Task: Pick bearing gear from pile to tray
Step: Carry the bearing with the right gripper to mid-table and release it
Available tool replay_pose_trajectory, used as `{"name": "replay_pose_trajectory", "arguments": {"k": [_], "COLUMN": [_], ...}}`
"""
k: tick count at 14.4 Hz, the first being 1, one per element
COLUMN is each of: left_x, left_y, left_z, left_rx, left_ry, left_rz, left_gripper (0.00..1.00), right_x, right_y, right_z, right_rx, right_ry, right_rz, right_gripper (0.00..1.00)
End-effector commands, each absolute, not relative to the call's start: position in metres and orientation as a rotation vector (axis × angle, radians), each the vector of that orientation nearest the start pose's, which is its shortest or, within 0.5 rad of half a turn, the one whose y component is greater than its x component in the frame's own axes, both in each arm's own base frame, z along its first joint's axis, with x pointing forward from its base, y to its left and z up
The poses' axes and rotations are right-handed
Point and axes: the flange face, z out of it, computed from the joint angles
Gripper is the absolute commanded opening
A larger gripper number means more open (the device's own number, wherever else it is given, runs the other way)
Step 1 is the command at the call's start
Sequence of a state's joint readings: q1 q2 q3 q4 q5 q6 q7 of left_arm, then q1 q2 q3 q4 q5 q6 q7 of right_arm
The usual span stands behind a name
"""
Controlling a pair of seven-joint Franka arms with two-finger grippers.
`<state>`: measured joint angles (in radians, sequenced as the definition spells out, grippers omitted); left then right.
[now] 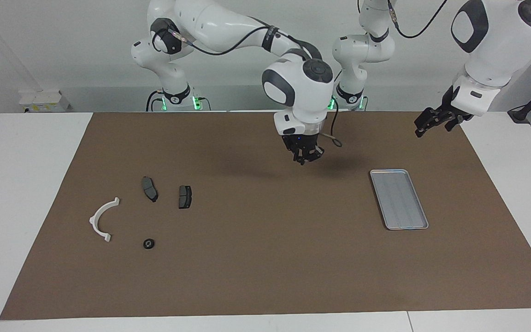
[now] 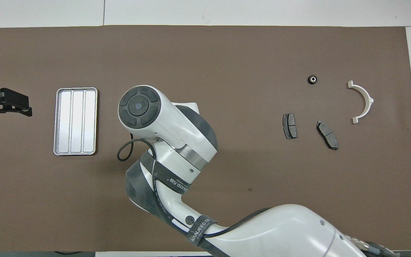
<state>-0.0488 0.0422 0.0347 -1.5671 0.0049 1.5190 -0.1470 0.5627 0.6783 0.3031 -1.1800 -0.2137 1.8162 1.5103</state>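
You will find the pile toward the right arm's end of the brown mat (image 1: 265, 276). It consists of a white half-ring bracket (image 1: 102, 219), two dark grey pads (image 1: 149, 189) and (image 1: 185, 197) lying side by side but apart, and a small black round piece (image 1: 149, 243) lying farther from the robots than the pads. None of these parts touches another.

The tray (image 1: 399, 199) lies flat on the mat toward the left arm's end, well apart from the pile. Its ribbed floor holds nothing.

Your right gripper (image 1: 305, 157) hangs raised over bare mat between the pile and the tray, closer to the tray. Its fingertips are mostly closed, with a small gap between them. Whether a small part is pinched between them cannot be told; in the overhead view the arm's own wrist hides the fingers entirely.

Your left gripper (image 1: 433, 121) hangs above the mat's edge at the left arm's end, beside the tray and clear of it. Its fingers stand spread apart, and that arm waits.
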Motion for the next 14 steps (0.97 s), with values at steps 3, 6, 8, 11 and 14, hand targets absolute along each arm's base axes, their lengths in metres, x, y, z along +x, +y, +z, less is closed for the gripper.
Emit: {"name": "replay_pose_trajectory", "arguments": {"k": [3, 6, 8, 11, 14], "left_x": [0.548, 0.546, 0.546, 0.551, 0.553], "left_y": [-0.006, -0.012, -0.013, -0.01, -0.01], "left_z": [0.594, 0.591, 0.592, 0.594, 0.595], "left_rx": [-3.129, -3.128, -3.13, -3.133, -3.134], "left_ry": [-0.192, -0.192, -0.178, -0.2, -0.205], "left_rz": [0.14, 0.149, 0.14, 0.082, 0.065], "left_gripper": [1.0, 1.0, 1.0, 1.0, 1.0], "right_x": [0.552, 0.556, 0.556, 0.555, 0.572], "right_y": [0.518, 0.519, 0.519, 0.516, 0.493], "right_z": [0.32, 0.294, 0.292, 0.291, 0.311], "right_rx": [-2.976, -2.989, -2.99, -3.009, -3.05], "right_ry": [1.052, 1.034, 1.029, 1.04, 1.075], "right_rz": [-0.046, -0.076, -0.079, -0.07, -0.072], "right_gripper": [0.0, 0.0, 0.0, 0.25, 1.0]}}
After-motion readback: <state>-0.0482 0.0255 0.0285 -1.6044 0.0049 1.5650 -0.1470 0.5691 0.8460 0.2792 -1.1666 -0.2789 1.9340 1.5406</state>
